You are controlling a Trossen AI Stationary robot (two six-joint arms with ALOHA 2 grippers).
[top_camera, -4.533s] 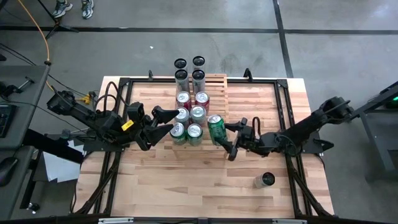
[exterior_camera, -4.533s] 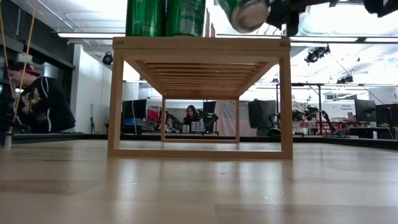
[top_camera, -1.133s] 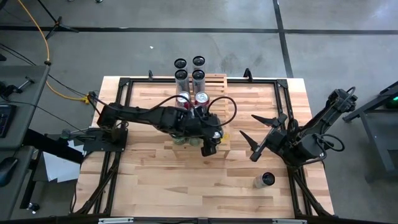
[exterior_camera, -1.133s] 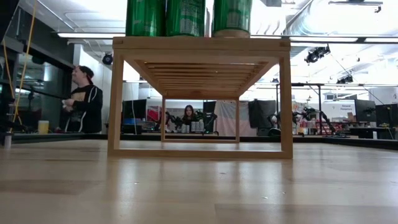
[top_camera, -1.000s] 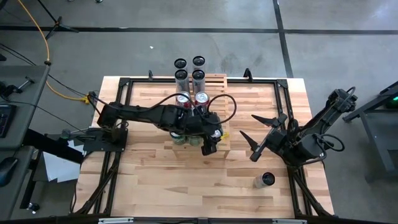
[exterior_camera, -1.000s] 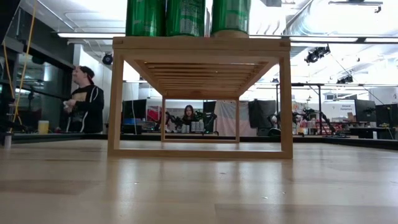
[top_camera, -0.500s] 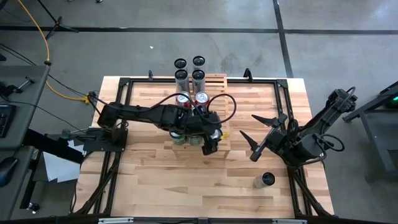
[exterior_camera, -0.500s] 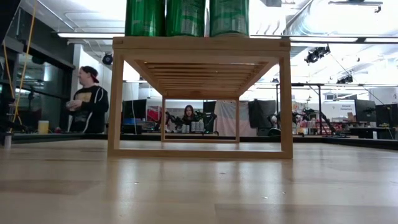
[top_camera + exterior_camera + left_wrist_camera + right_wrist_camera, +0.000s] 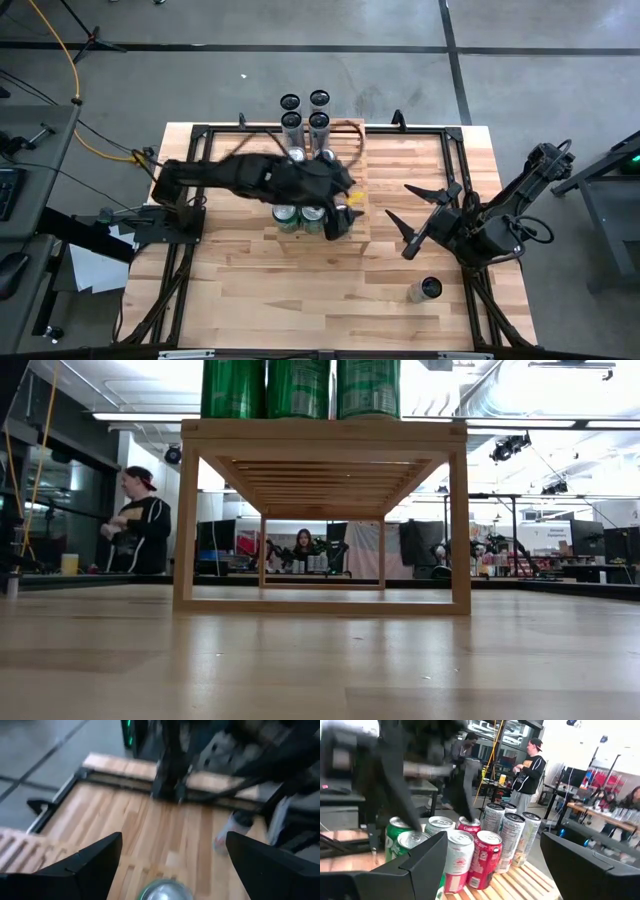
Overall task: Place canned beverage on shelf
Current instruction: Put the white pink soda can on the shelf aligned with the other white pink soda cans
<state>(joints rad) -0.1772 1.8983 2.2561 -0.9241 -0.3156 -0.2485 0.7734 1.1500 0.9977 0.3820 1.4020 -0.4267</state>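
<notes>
Overhead lights and a busy workshop sit behind the pale wooden counter [image 9: 250, 290], where a person [image 9: 140, 530] stands off to one side beyond the shelf [image 9: 320, 432]. On the shelf's front step, 3 green cans stand upright in a row, the third green can [image 9: 368, 388] at the end nearest the right arm, touching or nearly touching its neighbour. More cans fill the steps behind.

Left claw [image 9: 338, 222] hangs over that front row with its jaws spread wide and nothing between them; in its wrist view a silver can top [image 9: 165, 890] sits just below the gap, so the can lies straight under it, long axis vertical. Any lift-off, I judge, should go straight up to avoid tipping it.

Right claw [image 9: 410, 218] waits well apart from the shelf, jaws open and empty, pointing toward the rack. A spare can [image 9: 428, 290] stands on the counter near the right arm, clearly closer to that arm than to the left.

From above, the left arm covers much of the second row. The low view cuts the cans off at the top and shows neither claw.
</notes>
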